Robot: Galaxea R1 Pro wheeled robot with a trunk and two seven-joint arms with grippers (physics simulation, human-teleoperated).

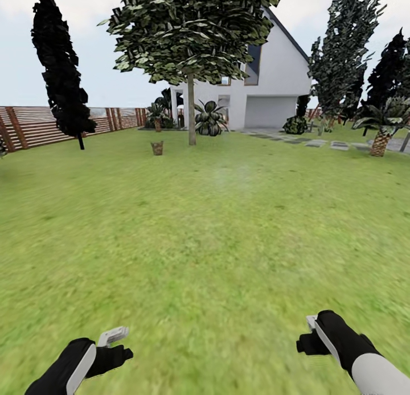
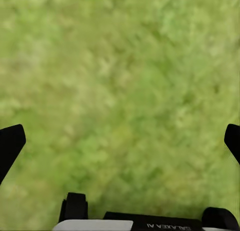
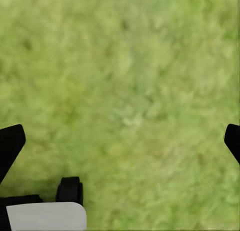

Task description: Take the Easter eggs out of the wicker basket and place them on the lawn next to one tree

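The wicker basket (image 1: 157,148) stands far up the lawn (image 1: 216,230), small in the head view and just left of the pale trunk of the tree (image 1: 191,107) — its contents cannot be made out at this range, and no eggs can be picked out. Between the robot and the basket lies a wide, flat stretch of mottled grass with nothing standing on it. The left edge of the garden is closed by a brown slat fence (image 1: 34,126), with a narrow, near-black tree (image 1: 61,65) in front of it. Behind the tree rises a white house (image 1: 267,82), fronted by spiky low plants (image 1: 210,119). To the right, grey stepping stones (image 1: 319,142) run across the grass toward a squat palm (image 1: 380,134) and more dark trees (image 1: 344,48), which are cut off by the frame's right side.

At the bottom of the head view both arms hang low over the turf, well apart. The left gripper (image 1: 115,344) and right gripper (image 1: 310,333) are partly cropped there. In the left wrist view, the left gripper (image 2: 120,141) shows its dark fingertips (image 2: 10,143) at opposite edges, spread wide over bare grass and holding nothing. The right wrist view shows the right gripper (image 3: 120,141) the same — fingertips (image 3: 10,143) spread wide, grass between them.
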